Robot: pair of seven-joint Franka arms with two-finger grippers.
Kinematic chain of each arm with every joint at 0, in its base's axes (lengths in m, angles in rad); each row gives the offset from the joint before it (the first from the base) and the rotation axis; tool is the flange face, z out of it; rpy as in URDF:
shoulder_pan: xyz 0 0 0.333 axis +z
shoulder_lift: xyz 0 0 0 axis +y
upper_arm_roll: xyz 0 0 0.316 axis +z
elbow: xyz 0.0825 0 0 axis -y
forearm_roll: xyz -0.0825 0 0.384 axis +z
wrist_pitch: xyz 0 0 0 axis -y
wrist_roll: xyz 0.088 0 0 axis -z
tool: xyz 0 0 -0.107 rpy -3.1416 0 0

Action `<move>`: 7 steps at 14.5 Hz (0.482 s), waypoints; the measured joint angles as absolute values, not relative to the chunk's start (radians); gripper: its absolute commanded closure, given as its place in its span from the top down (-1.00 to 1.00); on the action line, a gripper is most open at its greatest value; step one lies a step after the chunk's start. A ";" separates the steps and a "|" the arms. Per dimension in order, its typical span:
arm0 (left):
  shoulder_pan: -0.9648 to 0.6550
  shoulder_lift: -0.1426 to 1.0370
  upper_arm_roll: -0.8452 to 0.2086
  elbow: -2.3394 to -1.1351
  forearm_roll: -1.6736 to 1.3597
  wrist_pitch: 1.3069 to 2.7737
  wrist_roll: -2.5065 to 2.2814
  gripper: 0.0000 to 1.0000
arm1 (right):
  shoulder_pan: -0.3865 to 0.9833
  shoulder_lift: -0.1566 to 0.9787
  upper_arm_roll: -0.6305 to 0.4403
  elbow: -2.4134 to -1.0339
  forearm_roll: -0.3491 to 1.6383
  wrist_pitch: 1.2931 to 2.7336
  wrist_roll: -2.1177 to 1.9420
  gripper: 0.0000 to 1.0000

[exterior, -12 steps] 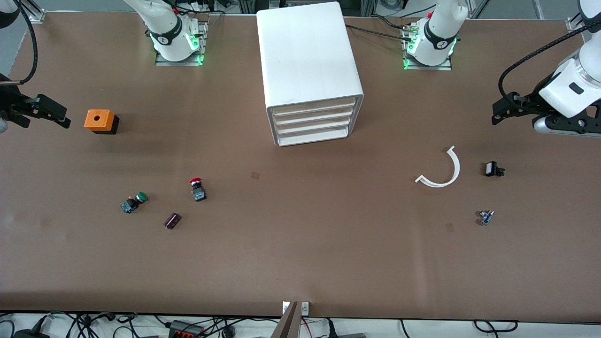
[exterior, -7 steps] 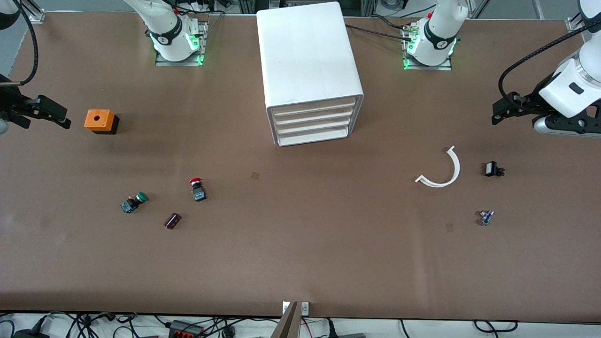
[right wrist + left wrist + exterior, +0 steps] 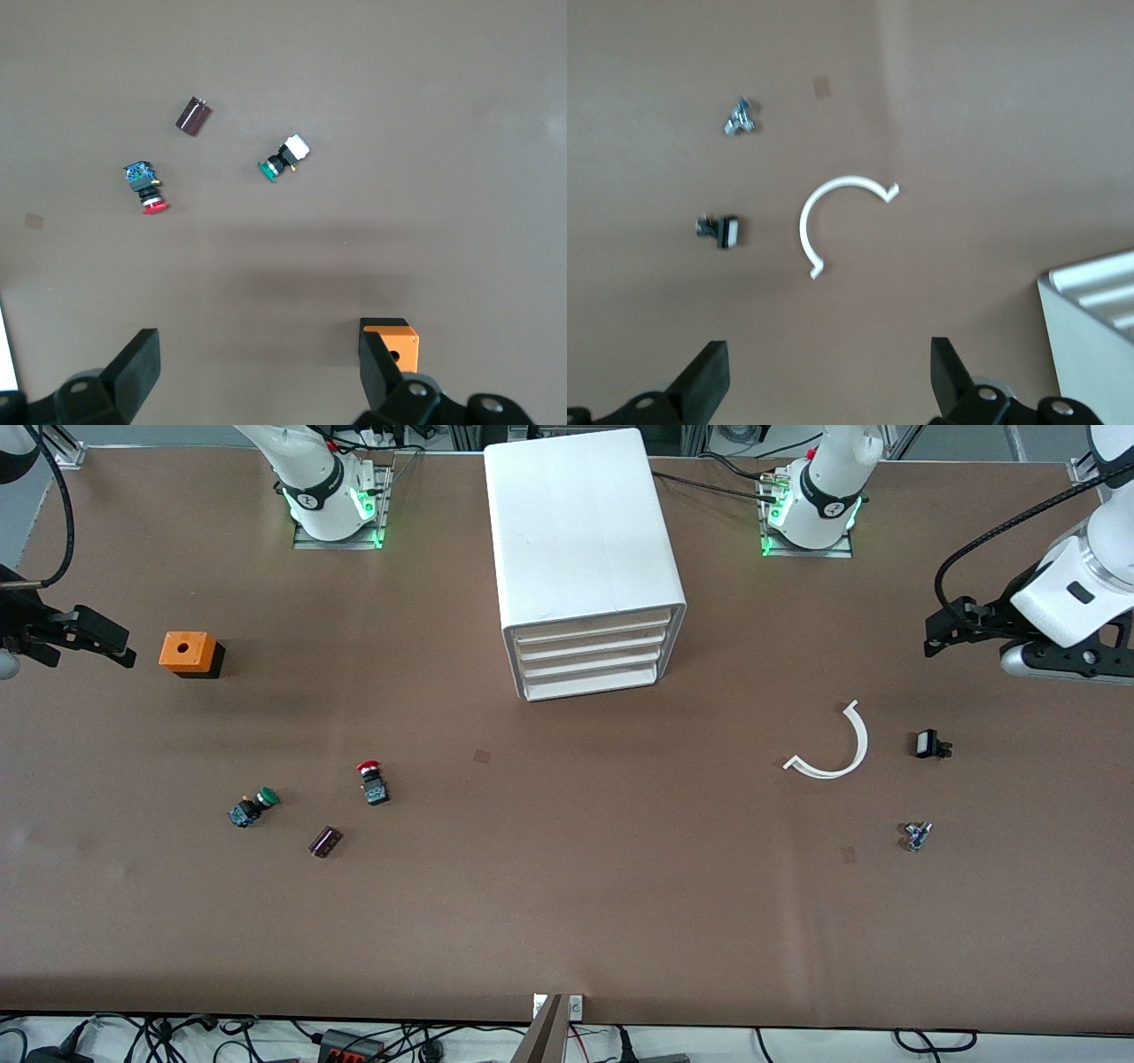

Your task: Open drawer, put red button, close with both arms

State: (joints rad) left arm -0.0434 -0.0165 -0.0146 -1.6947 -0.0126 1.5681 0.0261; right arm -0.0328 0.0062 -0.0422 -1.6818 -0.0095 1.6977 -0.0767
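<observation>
The right gripper point(image 3: 111, 645) hung with its fingers spread wide and nothing between them, in the air at the right arm's end of the table beside the orange box point(image 3: 188, 653), while the left gripper point(image 3: 941, 636), equally wide apart and empty, hung at the left arm's end above the white curved strip point(image 3: 833, 746). The red button point(image 3: 372, 781) lay on the bare table, nearer the front camera than the orange box, with the green button point(image 3: 252, 808) and a small dark cylinder point(image 3: 325, 841) just beside it. The cabinet point(image 3: 585, 558) stood between the two arm bases with every drawer point(image 3: 589, 665) pushed in.

A robotics lab; two arms point(image 3: 310, 478) bolted to a brown table point(image 3: 567, 903); cables point(image 3: 354, 1041) along its edge; aluminium framing point(image 3: 62, 447) at the corner.
</observation>
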 measured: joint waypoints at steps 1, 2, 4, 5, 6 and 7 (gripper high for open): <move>-0.057 -0.013 -0.017 -1.695 -0.014 1.515 0.026 1.00 | -0.033 0.012 -0.042 -1.683 -0.010 1.698 -0.077 1.00; -0.078 -0.004 -0.019 -1.696 -0.020 1.454 0.026 1.00 | -0.033 0.020 -0.042 -1.683 -0.010 1.698 -0.077 1.00; -0.114 0.031 -0.024 -1.698 -0.047 1.368 0.026 1.00 | -0.028 0.046 -0.042 -1.685 -0.013 1.699 -0.079 1.00; -0.124 0.059 -0.026 -1.700 -0.076 1.352 0.030 1.00 | -0.018 0.063 -0.041 -1.685 -0.015 1.700 -0.079 1.00; -0.127 0.091 -0.027 -1.701 -0.127 1.350 0.050 1.00 | -0.002 0.081 -0.041 -1.686 -0.016 1.703 -0.079 1.00; -0.126 0.127 -0.026 -1.701 -0.196 1.351 0.090 1.00 | 0.017 0.102 -0.040 -1.687 -0.017 1.705 -0.078 1.00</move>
State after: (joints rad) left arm -0.1262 0.1274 -0.0262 -1.7011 -0.1963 1.3509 0.0896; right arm 0.0174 0.1020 -0.0401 -1.6867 -0.0174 1.7054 -0.0784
